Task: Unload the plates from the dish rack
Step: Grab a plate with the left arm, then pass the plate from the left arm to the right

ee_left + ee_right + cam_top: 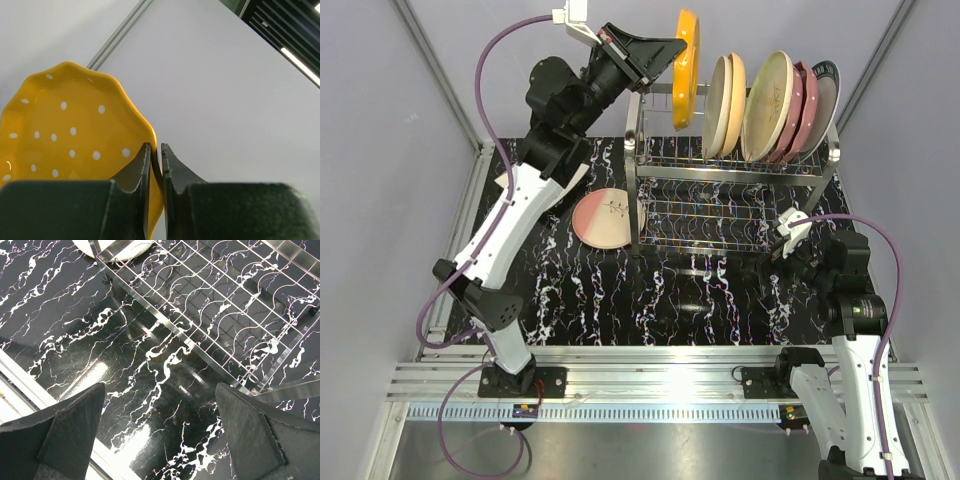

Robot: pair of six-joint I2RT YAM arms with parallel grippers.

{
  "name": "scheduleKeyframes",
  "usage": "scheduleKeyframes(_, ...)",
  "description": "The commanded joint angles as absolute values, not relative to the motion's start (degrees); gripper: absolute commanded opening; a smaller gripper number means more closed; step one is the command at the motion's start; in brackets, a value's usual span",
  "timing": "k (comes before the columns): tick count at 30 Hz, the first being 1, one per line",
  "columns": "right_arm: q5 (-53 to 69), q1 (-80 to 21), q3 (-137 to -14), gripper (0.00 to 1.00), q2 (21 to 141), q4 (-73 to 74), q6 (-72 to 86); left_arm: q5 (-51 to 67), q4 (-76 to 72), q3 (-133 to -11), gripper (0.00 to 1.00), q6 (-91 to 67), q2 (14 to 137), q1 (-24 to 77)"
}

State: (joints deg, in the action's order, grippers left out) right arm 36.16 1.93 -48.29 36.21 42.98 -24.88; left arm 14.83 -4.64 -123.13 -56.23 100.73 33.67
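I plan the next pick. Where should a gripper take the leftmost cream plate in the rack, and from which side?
Likely the top rim of the cream plate: it stands on edge in the dish rack, so only its upper part is free. Come from above, one finger on each face.

The left arm rises from its base at the table's near edge, stretched high and far towards the back middle, wrist turned to the right. The left gripper is pinched on the wavy rim of a yellow plate (only a sliver of gap shows between the black fingers). The right arm is folded low over the right side of the table. The right gripper is tipped downward with its fingers spread wide and nothing between them.
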Motion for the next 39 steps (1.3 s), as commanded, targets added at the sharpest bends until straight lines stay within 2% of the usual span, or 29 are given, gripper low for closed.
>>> scheduleKeyframes(1, 37.3, 2.3, -48.3, 1.00, 35.9, 41.7, -25.4, 14.1, -14.3, -127.8, 0.00, -58.6, 94.0, 33.4)
scheduleKeyframes(11, 38.0, 2.3, -48.4, 1.00, 35.8, 41.6, -25.4, 16.0, -14.5, -121.9, 0.00, -62.0, 86.6, 33.5)
scheduleKeyframes(25, 41.8, 2.3, -53.5, 1.00, 38.3, 48.2, -30.0, 20.3, -15.6, -104.0, 0.00, -65.6, 72.2, 33.5)
scheduleKeyframes(39, 50.5, 2.3, -61.3, 1.00, 39.6, 56.0, -27.8, 24.3, -15.3, -86.5, 0.00, -68.6, 58.9, 33.6)
